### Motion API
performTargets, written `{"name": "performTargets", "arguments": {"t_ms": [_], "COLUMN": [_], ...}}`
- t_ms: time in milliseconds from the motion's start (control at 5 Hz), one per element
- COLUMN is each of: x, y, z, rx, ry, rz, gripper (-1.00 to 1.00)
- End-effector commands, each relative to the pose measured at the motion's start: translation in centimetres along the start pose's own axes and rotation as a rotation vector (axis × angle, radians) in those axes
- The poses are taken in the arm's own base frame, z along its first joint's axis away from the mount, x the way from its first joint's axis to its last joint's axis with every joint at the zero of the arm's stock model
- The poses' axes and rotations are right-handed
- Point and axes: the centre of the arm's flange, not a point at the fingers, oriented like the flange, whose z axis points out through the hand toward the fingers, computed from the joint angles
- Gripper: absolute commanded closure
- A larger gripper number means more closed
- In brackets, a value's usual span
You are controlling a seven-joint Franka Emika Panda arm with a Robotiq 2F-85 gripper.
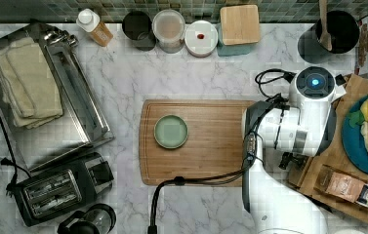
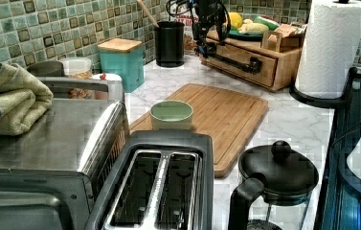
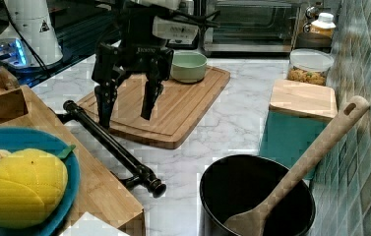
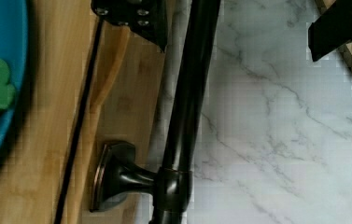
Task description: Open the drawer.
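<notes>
My gripper [image 3: 126, 101] hangs fingers-down with the fingers spread wide, straddling the black bar handle [image 3: 111, 145] partway along and holding nothing; one finger [image 3: 105, 103] is on the drawer side of the bar, the other [image 3: 151, 98] on the cutting board [image 3: 173, 110] side. The drawer [image 2: 245, 60] sits in the light-wood stand at the right view's left, under the blue plate [image 3: 72, 179] with the yellow fruit [image 3: 20, 184]; its front looks flush, so I judge it closed. The handle is a rigid metal rod on two standoff posts [image 4: 117, 175], so it won't flex, but it's round and smooth and could slip in a loose pinch. I'd close on the bar and pull straight out toward the cutting board, square to the drawer front. A grip nearer mid-bar would rack the drawer less than one at the end. The drawer itself is probably light; the stand may slide on the marble counter [image 3: 232, 123] if the runners bind. From the wrist view I can't tell whether the fingertips are low enough to close fully around the bar.
</notes>
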Motion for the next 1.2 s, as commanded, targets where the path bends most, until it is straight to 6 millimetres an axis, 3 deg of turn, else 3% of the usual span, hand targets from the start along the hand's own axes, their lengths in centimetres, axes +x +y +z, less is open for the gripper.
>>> {"name": "performTargets", "arguments": {"t_ms": [200,600,1200], "x": [-0.2,-0.1,0.7], "y": [3.8,3.6,2.2], "z": [-0.4,2.0,7.3], "rx": [-0.081,0.024,0.083], "ry": [0.03,-0.005,0.014], "rz": [0.194,0.223,0.201], "gripper": [-1.0,-1.0,-1.0]}}
